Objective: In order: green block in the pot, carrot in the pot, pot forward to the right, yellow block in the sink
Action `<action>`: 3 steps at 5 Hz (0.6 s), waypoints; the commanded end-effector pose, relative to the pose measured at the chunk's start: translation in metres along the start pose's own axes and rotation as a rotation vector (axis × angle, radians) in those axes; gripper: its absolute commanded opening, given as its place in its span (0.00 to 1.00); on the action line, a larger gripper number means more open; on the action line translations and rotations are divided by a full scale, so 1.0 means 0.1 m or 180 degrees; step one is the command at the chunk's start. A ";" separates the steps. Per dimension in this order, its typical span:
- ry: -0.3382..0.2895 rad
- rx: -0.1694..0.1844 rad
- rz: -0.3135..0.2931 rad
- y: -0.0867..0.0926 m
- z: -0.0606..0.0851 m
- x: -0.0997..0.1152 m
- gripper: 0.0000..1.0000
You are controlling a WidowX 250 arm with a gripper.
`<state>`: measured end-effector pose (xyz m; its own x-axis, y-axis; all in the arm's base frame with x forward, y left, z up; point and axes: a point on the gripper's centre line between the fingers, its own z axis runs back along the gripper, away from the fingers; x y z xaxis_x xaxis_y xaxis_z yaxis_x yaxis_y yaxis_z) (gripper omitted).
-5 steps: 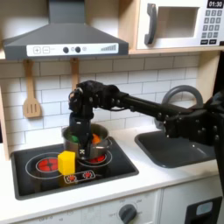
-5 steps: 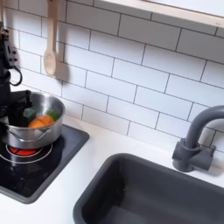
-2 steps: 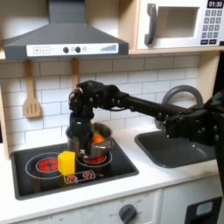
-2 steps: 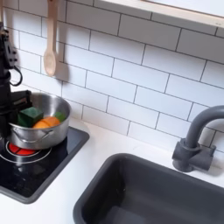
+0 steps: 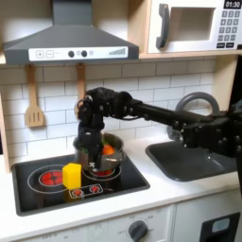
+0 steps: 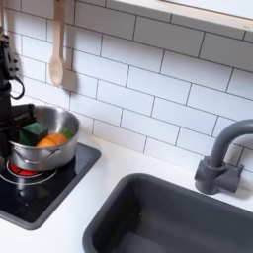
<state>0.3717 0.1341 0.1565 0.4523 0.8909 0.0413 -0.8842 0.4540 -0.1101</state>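
- The step in hand looks like the drag: the pot (image 5: 102, 157) sits on the stovetop (image 5: 38, 180) with the green block (image 6: 36, 129) and the carrot (image 6: 49, 141) inside it, so both loading steps read as done.
- In the first exterior view the hand (image 5: 88, 154) is down at the pot's rim at about 7 o'clock of the pot. Whether its jaws are pinching the rim or merely spread beside it I cannot tell, because the arm hides them.
- The yellow block (image 5: 72, 175) stands on the stovetop just beside the pot, at about 8 o'clock of it in the first exterior view, and waits for the last step.
- To drag well, I would keep the grip low on the wall and pull slowly and level, so the pot slides rather than tips and spills its load.
- The path should head toward the tabletop (image 6: 109, 173) and the sink (image 6: 168, 222), at about 3 o'clock of the pot in the first exterior view.
- Watch the stovetop's edge: a raised lip there could catch the pot's base.
- Keep the arm clear of the yellow block so it is not knocked over.
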 end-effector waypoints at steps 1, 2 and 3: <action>-0.0032 -0.0070 0.0007 0.00 0.11 0.01 0.00; 0.0015 -0.0085 0.0019 0.04 0.12 -0.01 0.00; -0.0019 -0.0121 -0.0009 0.08 0.18 -0.05 0.00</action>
<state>0.3604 0.1353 0.1790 0.4488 0.8917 0.0586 -0.8779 0.4522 -0.1574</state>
